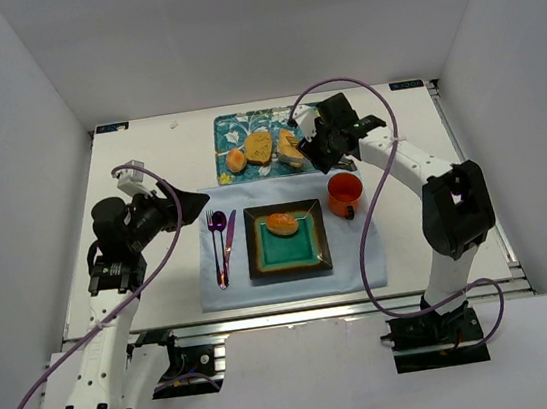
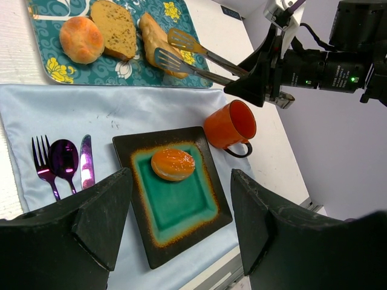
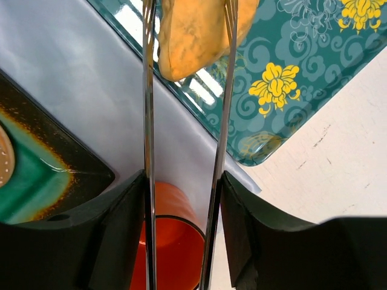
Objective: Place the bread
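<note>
On the patterned teal tray (image 1: 228, 128) lie a round bun (image 1: 235, 160), a brown slice (image 1: 259, 146) and a long yellow piece of bread (image 1: 289, 148). My right gripper (image 1: 319, 148) is shut on metal tongs (image 3: 147, 121), whose two arms straddle the long bread (image 3: 193, 30) over the tray's corner. I cannot tell whether that piece is lifted. Another glazed bun (image 1: 282, 223) sits on the square teal plate (image 1: 256, 257). My left gripper (image 2: 180, 178) hangs open and empty to the left of the plate.
An orange mug (image 1: 345, 193) stands right of the plate, directly under the tongs' handles (image 3: 217, 199). A purple fork, spoon and knife (image 1: 220, 242) lie left of the plate on the pale blue placemat (image 1: 362, 263). White walls enclose the table.
</note>
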Robot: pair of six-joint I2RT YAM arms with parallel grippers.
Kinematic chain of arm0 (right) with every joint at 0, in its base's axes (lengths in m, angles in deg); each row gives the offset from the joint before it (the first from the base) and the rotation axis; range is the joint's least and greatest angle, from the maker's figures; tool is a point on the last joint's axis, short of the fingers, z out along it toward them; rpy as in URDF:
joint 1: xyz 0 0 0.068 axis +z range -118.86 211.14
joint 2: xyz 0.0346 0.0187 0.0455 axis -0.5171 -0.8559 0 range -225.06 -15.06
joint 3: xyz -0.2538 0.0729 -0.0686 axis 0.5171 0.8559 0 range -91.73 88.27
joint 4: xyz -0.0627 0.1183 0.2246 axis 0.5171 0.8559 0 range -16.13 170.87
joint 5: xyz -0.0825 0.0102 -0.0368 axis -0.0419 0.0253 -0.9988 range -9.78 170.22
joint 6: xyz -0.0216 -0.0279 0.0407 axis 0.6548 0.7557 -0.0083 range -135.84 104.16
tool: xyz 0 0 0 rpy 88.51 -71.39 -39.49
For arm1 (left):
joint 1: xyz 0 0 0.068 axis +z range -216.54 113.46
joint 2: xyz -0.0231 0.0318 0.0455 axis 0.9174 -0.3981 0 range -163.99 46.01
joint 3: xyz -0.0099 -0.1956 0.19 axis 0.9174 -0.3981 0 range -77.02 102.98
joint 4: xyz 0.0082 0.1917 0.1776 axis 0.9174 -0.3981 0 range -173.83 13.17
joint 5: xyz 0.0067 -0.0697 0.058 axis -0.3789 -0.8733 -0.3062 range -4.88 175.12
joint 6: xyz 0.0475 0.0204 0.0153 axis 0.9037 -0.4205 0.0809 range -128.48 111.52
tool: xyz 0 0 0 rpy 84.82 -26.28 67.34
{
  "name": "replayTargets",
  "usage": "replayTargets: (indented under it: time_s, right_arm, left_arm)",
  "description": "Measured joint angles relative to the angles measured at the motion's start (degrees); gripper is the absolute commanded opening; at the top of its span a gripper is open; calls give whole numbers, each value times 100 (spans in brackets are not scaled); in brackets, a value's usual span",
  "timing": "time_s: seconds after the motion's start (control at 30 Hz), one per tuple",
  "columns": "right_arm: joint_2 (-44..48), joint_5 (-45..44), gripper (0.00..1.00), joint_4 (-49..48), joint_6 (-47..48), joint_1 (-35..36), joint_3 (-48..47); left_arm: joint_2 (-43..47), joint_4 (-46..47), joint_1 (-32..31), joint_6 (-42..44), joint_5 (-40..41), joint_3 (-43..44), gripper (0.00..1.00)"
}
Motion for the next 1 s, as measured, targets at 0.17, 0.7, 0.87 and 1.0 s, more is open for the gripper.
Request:
replayTargets:
  time_s: [0.17, 0.7, 0.87, 1.0]
  right_arm:
    - [-13, -343, 32, -48, 229, 129, 13]
    - [699, -81, 0, -63, 221, 162, 341]
    - [2114, 726, 0, -81, 238, 168, 1270]
    - [3224, 1340, 0, -39, 428, 422, 2341]
  left_arm:
    - [-33, 0, 0, 0, 0, 0, 75]
    - [-7, -17, 0, 4, 20, 0, 75]
    - [22, -20, 0, 0, 24, 0, 75]
    - [28, 0, 0, -7, 22, 0, 75]
